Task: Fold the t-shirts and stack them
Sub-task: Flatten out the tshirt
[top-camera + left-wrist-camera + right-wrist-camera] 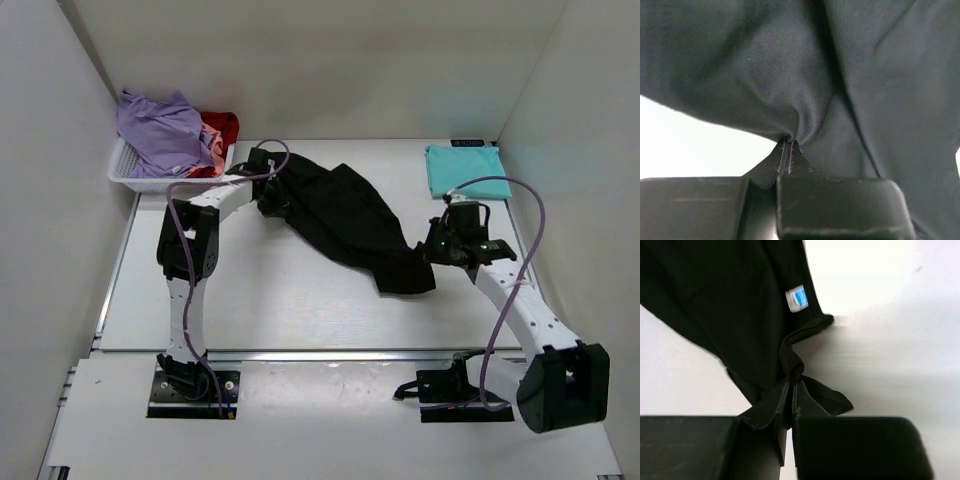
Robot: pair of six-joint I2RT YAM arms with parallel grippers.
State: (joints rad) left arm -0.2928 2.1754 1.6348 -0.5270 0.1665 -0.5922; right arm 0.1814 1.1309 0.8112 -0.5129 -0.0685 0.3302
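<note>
Your left fingers (pixel 798 161) are pinched fully together on a fold of the black t-shirt (pixel 865 75), gripping it at its far-left end, close to the white basket (pixel 135 178). Your right fingers (pixel 807 407) are also closed tight, clamping a bunched edge of the same shirt at its near-right end, just below a small blue-and-white label (pixel 797 298). Between the two grips the black t-shirt (pixel 345 215) stretches diagonally across the middle of the surface (pixel 280 300), rumpled and not spread flat.

In the basket at the far-left corner a lavender t-shirt (pixel 160 135) lies on top, with a red one (pixel 222 125) and a pink one (pixel 212 145) showing beside it. A folded teal t-shirt (pixel 465 170) lies flat at the far right, well apart from the black one. A purple cable (pixel 520 215) loops over your right arm.
</note>
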